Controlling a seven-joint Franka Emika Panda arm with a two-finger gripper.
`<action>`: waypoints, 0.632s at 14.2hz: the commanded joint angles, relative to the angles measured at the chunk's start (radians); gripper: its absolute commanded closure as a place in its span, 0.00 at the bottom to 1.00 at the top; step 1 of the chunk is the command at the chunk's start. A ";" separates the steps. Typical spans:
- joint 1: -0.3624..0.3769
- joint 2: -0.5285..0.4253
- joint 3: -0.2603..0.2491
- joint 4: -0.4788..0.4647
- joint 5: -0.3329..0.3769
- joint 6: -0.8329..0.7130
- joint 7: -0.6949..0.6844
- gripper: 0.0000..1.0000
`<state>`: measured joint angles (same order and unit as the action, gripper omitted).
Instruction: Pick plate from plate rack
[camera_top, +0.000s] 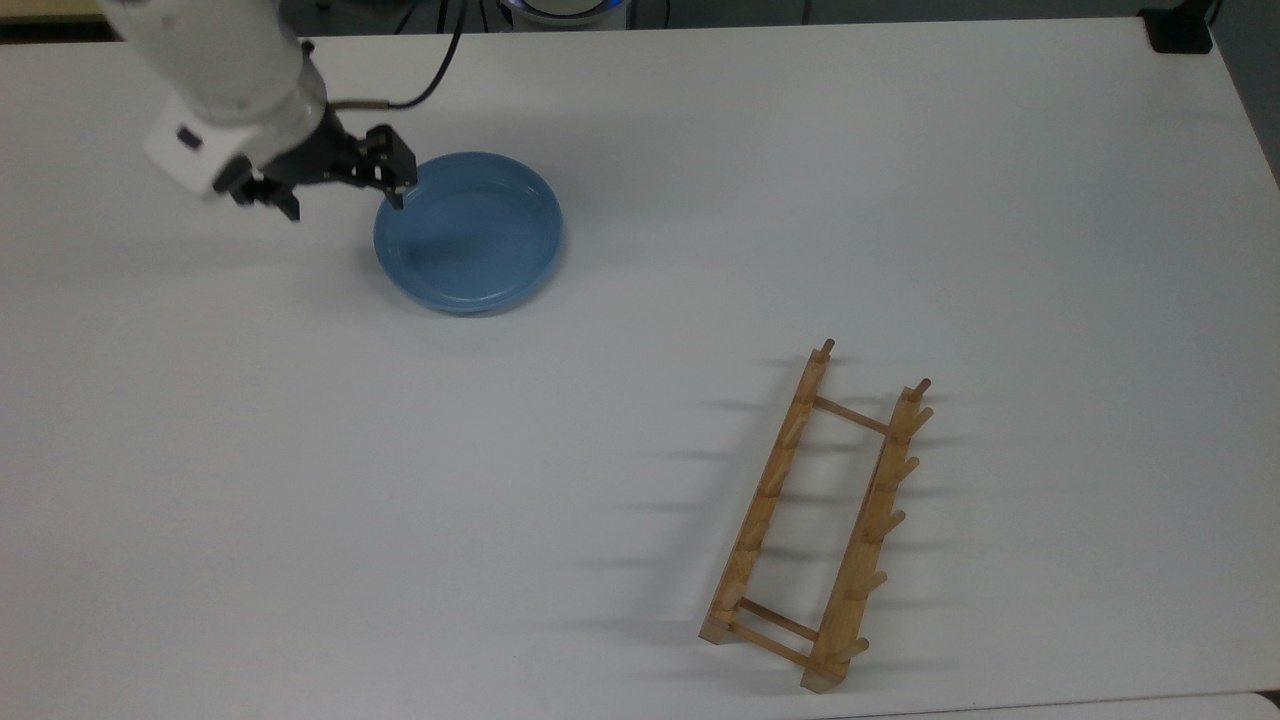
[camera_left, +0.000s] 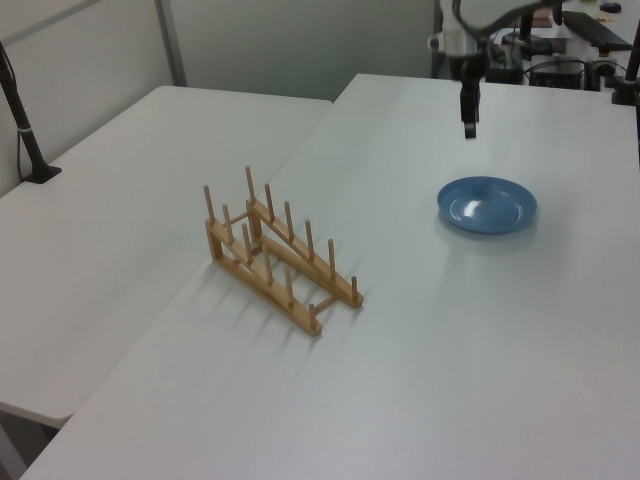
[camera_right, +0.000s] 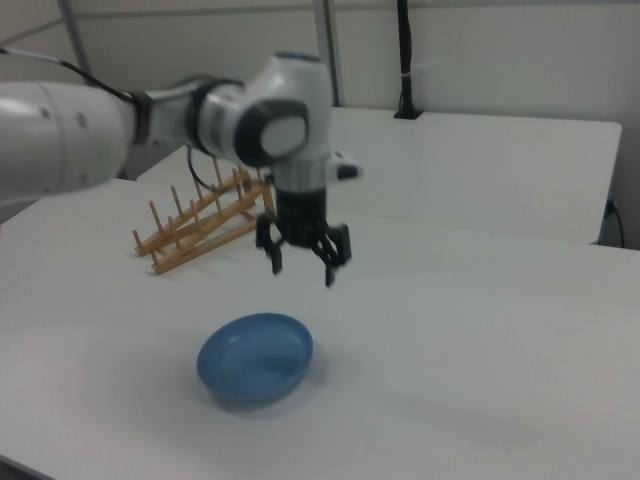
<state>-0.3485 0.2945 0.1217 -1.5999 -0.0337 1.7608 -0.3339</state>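
While the plate (camera_top: 468, 232) lies flat far from the plate rack (camera_top: 814, 525), your empty, spread gripper (camera_right: 303, 263) hovering above the plate could clip its rim if you lower it.

Arm (camera_top: 215, 60) cut off by top view's upper edge.
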 joint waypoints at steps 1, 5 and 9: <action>0.072 -0.132 0.010 0.011 0.012 -0.075 0.339 0.00; 0.189 -0.215 0.009 0.060 -0.037 -0.226 0.555 0.00; 0.250 -0.325 0.010 0.063 -0.020 -0.354 0.566 0.00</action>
<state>-0.1367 0.0541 0.1424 -1.5214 -0.0519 1.4883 0.2115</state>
